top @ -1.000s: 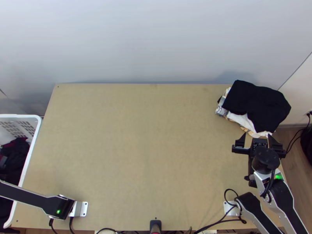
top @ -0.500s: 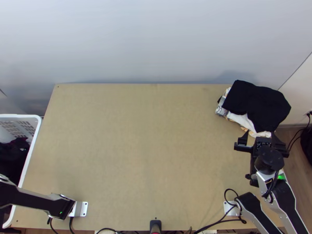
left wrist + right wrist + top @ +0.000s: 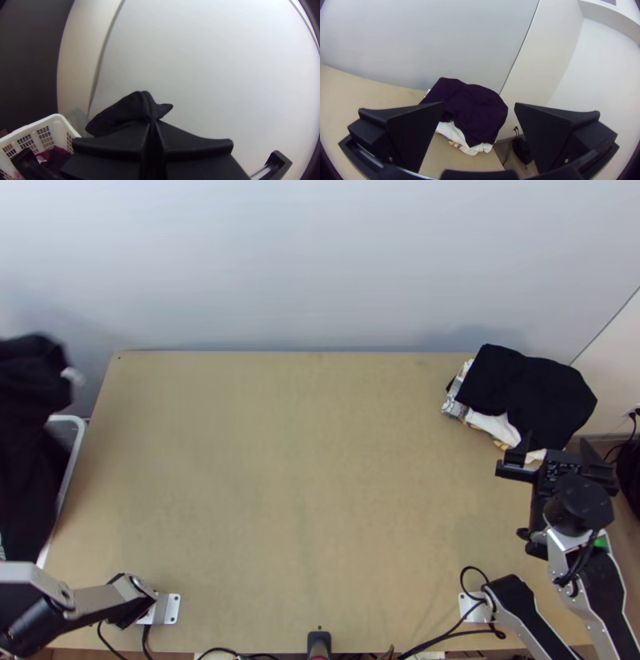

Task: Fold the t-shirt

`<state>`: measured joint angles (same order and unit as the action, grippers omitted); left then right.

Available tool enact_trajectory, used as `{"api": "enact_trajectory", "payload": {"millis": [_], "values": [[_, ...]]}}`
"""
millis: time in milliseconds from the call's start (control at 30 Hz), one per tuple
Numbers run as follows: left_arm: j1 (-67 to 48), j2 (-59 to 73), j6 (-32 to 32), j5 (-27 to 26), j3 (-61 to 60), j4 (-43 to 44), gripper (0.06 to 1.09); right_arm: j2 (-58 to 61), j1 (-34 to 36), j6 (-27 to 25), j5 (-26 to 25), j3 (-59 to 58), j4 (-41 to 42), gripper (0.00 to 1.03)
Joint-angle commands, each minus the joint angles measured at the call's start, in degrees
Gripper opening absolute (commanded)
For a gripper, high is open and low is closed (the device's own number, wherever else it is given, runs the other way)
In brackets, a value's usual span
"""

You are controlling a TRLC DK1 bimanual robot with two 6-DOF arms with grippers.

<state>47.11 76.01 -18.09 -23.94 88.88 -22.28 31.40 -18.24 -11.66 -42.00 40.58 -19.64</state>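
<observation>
Black cloth (image 3: pixel 28 444) hangs bunched over the basket at the left edge in the top view, a small pale patch blurred at its upper right. In the left wrist view my left gripper (image 3: pixel 152 124) is shut on the black cloth (image 3: pixel 130 111), pinching a bunched part that sticks up past the fingertips. My right gripper (image 3: pixel 556 447) stands open and holds nothing, just on the near side of the clothes pile. In the right wrist view the pile is seen beyond the right gripper (image 3: pixel 479 106), between its parted fingers.
A white laundry basket (image 3: pixel 74 468) stands off the table's left edge, with dark red clothing (image 3: pixel 56 159) inside. A pile of clothes, black (image 3: pixel 520 392) on top of white and patterned ones, lies at the table's far right corner. Bare tabletop (image 3: pixel 296 484) stretches between basket and pile.
Black cloth has come up into view above the basket, and the left arm's links have shifted. My right gripper has moved a little to the right, still open.
</observation>
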Motion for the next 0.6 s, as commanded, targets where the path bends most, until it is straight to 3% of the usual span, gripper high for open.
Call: {"api": "enact_trajectory", "payload": {"millis": [0, 300, 567], "values": [[-18.37, -6.13, -0.37, 3.99, 2.53, -5.23, 0.10, 1.91, 0.40, 0.15, 0.16, 5.13, -1.02, 0.98], [-55.55, -5.34, -1.69, 20.96, -0.73, -6.46, 0.10, 4.29, 0.84, 0.06, 0.07, 10.57, -2.25, 0.98], [-81.04, 3.62, -3.71, 29.75, 0.24, -5.14, 0.10, 4.81, 2.68, 0.23, -0.01, 12.24, -2.69, 0.98]]}}
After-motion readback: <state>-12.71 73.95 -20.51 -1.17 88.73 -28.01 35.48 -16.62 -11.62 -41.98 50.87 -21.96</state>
